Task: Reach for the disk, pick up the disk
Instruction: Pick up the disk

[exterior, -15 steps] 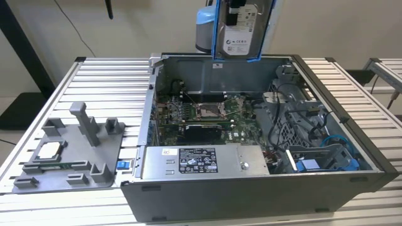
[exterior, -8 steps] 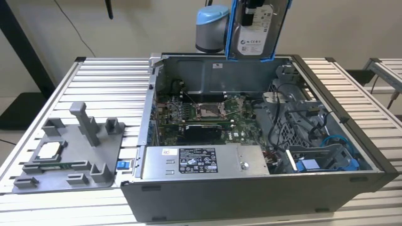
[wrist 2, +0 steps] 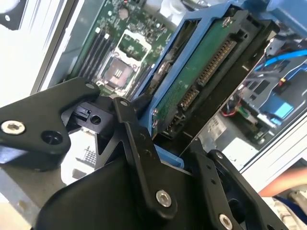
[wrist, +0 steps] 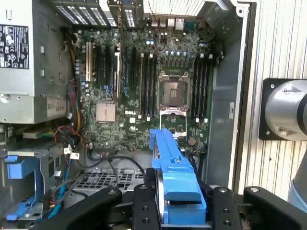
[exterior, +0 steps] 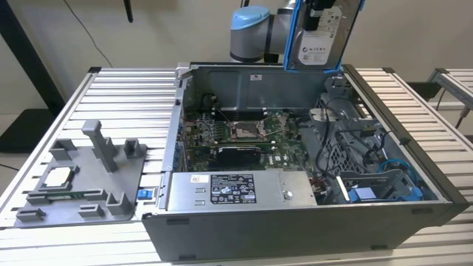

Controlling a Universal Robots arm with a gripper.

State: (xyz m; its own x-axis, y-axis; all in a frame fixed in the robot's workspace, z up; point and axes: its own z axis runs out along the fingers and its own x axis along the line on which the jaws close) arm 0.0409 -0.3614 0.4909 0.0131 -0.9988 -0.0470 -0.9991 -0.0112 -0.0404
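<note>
The gripper (wrist: pixel 184 211) was closed on the disk (wrist 2: pixel 201 72), its black fingers (wrist 2: pixel 144 158) pressing either side of the bright blue bracket in both wrist views. In the exterior view the one disk (exterior: pixel 318 33) hung upright, label outward, well above the open computer case (exterior: pixel 296 221), near its back wall. The reaching looked finished and the pick-up step seemed done or nearly so; holding it called for a steady clamp on the bracket, since the drive was off any support. Below lay one motherboard (wrist: pixel 144 86) with one empty CPU socket (wrist: pixel 173 91), one power supply (exterior: pixel 236 189) and one blue bay (exterior: pixel 369 194). Beside the case, on the slatted table (exterior: pixel 111 88), sat one grey fixture tray (exterior: pixel 81 177).
</note>
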